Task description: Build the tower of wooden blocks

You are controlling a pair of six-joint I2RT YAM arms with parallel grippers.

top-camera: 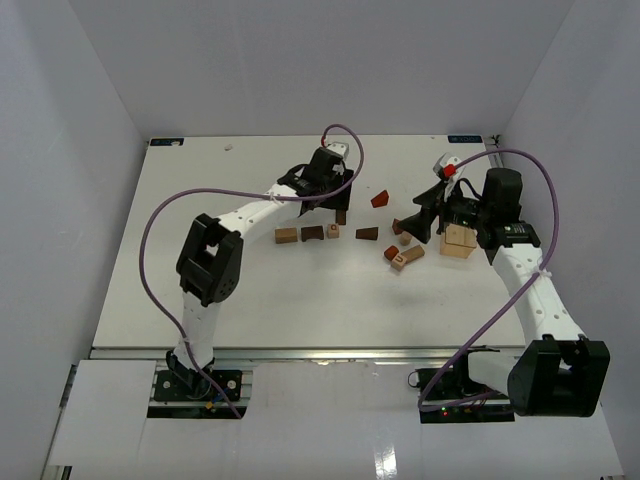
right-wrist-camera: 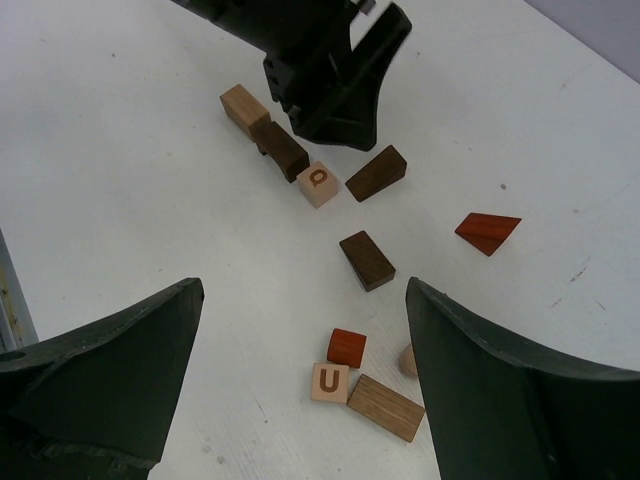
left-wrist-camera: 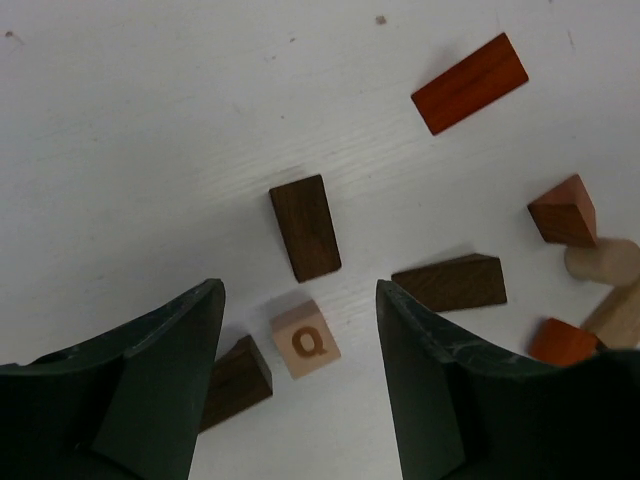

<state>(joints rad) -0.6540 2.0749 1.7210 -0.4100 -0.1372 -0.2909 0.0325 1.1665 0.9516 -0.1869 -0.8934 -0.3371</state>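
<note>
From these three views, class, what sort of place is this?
Probably a robotics lab test bench: a white table walled by plain white panels, two white-and-black robot arms bolted to a metal rail at its near edge, and small loose wooden blocks.

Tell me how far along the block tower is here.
Done: nothing yet; the wood blocks lie on the table, none stacked. In hand: the left tool hangs open over the Q cube, not gripping; the right tool is open, empty, above the U cube. Left: all the stacking.

Bright even overhead light; soft short shadows; frames sharp.
</note>
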